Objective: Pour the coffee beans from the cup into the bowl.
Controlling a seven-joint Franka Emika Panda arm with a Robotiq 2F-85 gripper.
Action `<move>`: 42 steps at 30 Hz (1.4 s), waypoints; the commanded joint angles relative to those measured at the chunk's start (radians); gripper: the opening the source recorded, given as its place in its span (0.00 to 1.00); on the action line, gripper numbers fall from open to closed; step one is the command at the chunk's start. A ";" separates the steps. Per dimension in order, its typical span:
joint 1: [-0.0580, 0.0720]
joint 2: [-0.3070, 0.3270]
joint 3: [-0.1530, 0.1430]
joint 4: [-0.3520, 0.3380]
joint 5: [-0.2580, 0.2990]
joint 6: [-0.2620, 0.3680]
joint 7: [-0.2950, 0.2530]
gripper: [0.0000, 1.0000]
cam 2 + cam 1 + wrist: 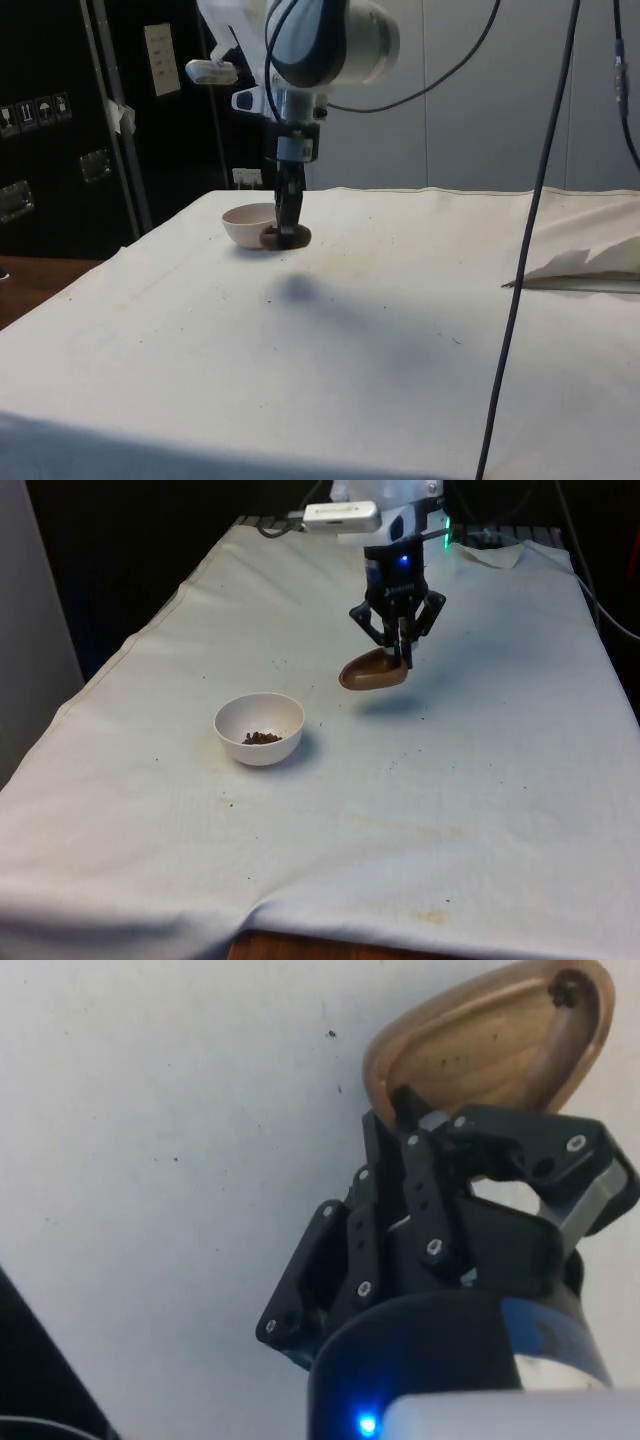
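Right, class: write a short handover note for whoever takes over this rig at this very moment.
Gripper: shut on the rim of the brown wooden cup, held tilted above the cloth, to the front view's right of the bowl.
White bowl: on the table, coffee beans inside.
Done: beans appear poured; the wrist view shows the cup's inside nearly empty.
Left: probably set the cup down and release.

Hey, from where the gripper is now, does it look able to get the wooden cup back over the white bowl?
Probably yes. The gripper holds the wooden cup above the cloth, beside the white bowl, which already holds coffee beans. Nothing stands between them.
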State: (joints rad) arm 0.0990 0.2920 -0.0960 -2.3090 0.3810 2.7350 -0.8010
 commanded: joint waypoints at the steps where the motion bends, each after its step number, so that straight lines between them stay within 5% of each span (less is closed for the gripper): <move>1: 0.000 0.000 0.004 -0.004 -0.009 0.008 0.008 0.00; 2: 0.015 0.006 -0.010 -0.014 -0.040 0.036 0.037 0.00; 6: 0.018 0.006 0.000 -0.033 -0.092 0.064 0.082 0.00; 8: 0.018 0.006 0.003 -0.040 -0.115 0.073 0.100 0.00; 9: 0.000 0.002 0.026 -0.033 -0.091 0.055 0.079 0.00; 10: 0.018 0.005 0.005 -0.043 -0.127 0.076 0.110 0.00; 11: 0.019 0.005 0.006 -0.047 -0.140 0.078 0.120 0.00; 17: 0.020 -0.001 0.012 -0.066 -0.230 0.091 0.194 0.00; 18: 0.000 0.000 0.037 -0.055 -0.194 0.075 0.164 0.00; 19: 0.020 -0.002 0.012 -0.068 -0.244 0.091 0.206 0.00; 20: 0.021 -0.002 0.012 -0.070 -0.258 0.091 0.218 0.00; 25: 0.021 -0.006 0.017 -0.080 -0.343 0.089 0.290 0.00; 26: 0.000 -0.003 0.045 -0.070 -0.308 0.076 0.261 0.00; 27: 0.021 -0.007 0.018 -0.081 -0.359 0.088 0.304 0.00; 34: 0.021 -0.008 0.026 -0.086 -0.478 0.078 0.408 0.00; 35: 0.000 -0.004 0.054 -0.082 -0.448 0.075 0.383 0.00; 36: 0.020 -0.007 0.027 -0.085 -0.493 0.077 0.421 0.00; 42: 0.018 0.000 0.051 -0.083 -0.592 0.100 0.526 0.00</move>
State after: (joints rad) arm 0.0990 0.2900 -0.0230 -2.3910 -0.1760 2.8140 -0.3080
